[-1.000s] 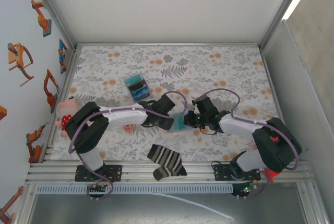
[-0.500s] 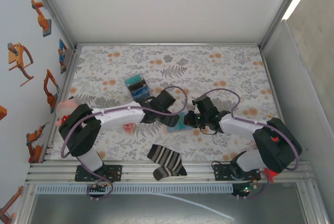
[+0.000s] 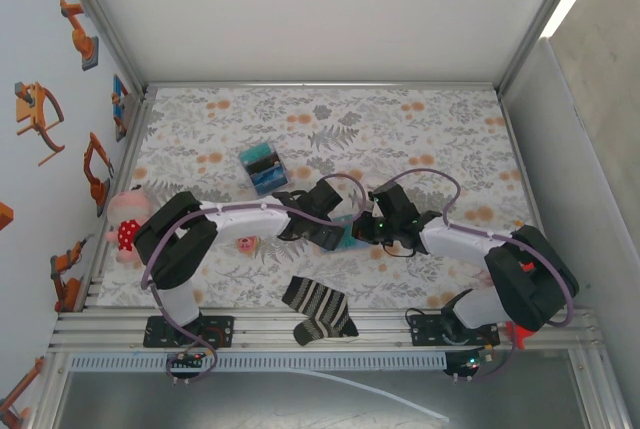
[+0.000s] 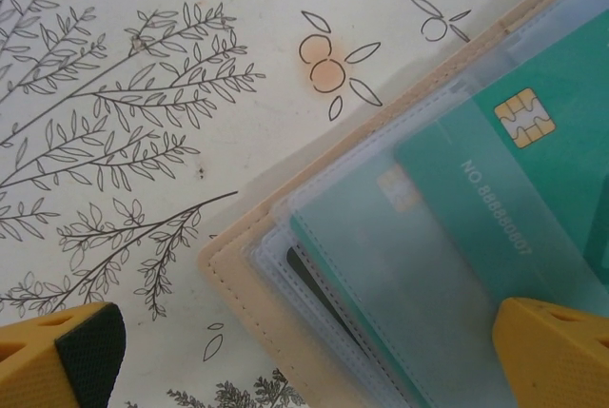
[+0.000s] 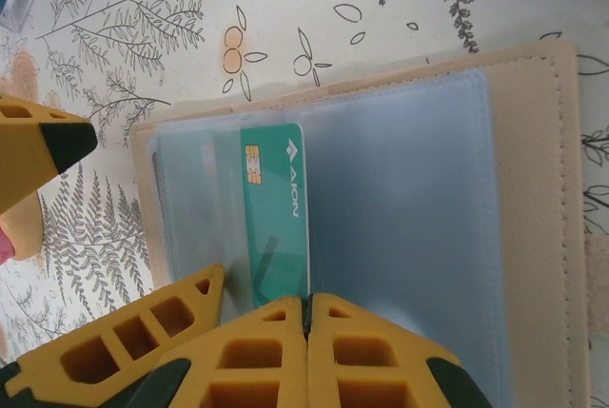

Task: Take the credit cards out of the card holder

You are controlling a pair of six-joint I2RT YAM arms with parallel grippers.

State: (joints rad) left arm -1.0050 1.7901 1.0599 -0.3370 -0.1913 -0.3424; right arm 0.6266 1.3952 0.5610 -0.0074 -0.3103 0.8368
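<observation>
**Top external first: how we pull straight**

Card holder (image 3: 345, 237) sits mid-frame. Left wrist: left gripper (image 4: 306, 327), fingers spread wide, hangs over credit cards (image 4: 514, 189), lower right. Right wrist: right gripper (image 5: 306, 305), pinched together at bottom, should pin the holder while we pull.

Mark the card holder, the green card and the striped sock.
card holder (image 5: 535, 237): right wrist view, tan stitched border.
green card (image 5: 274, 213): right wrist view, face below the chip.
striped sock (image 3: 318, 305): top external view, its middle.
</observation>
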